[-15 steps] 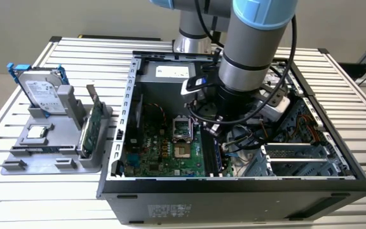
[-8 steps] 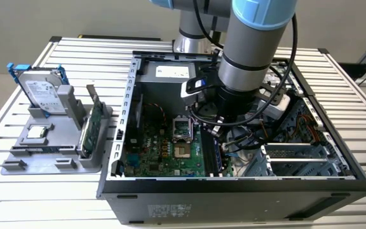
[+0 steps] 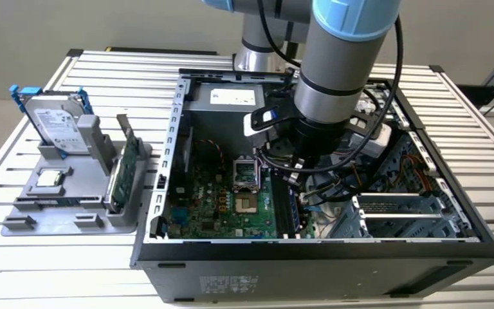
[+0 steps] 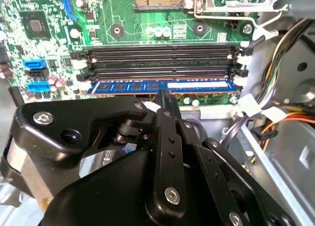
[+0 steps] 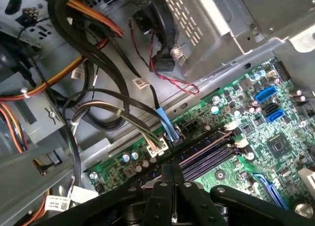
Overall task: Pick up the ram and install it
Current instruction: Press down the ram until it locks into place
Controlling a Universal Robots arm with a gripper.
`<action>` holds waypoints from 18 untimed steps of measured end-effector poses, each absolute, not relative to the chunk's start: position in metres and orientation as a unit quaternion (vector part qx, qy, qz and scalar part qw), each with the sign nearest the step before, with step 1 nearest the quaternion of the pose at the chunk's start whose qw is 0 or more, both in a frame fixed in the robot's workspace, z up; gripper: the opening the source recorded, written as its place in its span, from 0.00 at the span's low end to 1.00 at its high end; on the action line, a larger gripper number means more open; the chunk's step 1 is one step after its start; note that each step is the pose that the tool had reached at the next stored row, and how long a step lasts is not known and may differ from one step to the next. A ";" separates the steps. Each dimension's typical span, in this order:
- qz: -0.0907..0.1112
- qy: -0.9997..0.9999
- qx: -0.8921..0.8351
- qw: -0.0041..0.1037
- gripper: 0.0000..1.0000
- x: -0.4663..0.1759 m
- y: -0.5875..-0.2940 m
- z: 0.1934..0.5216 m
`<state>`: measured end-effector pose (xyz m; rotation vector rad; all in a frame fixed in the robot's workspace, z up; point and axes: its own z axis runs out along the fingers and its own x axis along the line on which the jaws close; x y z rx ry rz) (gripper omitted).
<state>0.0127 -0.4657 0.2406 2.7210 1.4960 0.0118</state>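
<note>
Inside the open black computer case (image 3: 316, 248) on the slatted metal table (image 3: 487, 283), the slim blue circuit-board ram stick (image 4: 162, 85) lies in the green motherboard's (image 4: 44, 19) nearest memory slot. Directly above it, the black gripper (image 4: 165, 100) has its fingers pressed together, touching the stick's edge; the contact itself is hidden.

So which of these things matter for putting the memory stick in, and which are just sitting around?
Part of the job:
- the ram, blue stick lying along the slot nearest the gripper
- the gripper, fingertips at the stick
- the empty memory slots beside it
- the computer case

Just lying about:
- hard drive in the grey holder
- green card in the same holder
</note>
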 end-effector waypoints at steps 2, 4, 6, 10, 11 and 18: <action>0.004 0.493 0.870 0.018 0.00 0.013 -0.466 0.241; 0.005 0.505 0.863 0.017 0.00 0.013 -0.466 0.241; 0.005 0.516 0.856 0.017 0.00 0.013 -0.466 0.240; 0.006 0.539 0.842 0.016 0.00 0.012 -0.466 0.240; 0.006 0.545 0.838 0.016 0.00 0.012 -0.466 0.240; 0.007 0.582 0.813 0.015 0.00 0.012 -0.466 0.240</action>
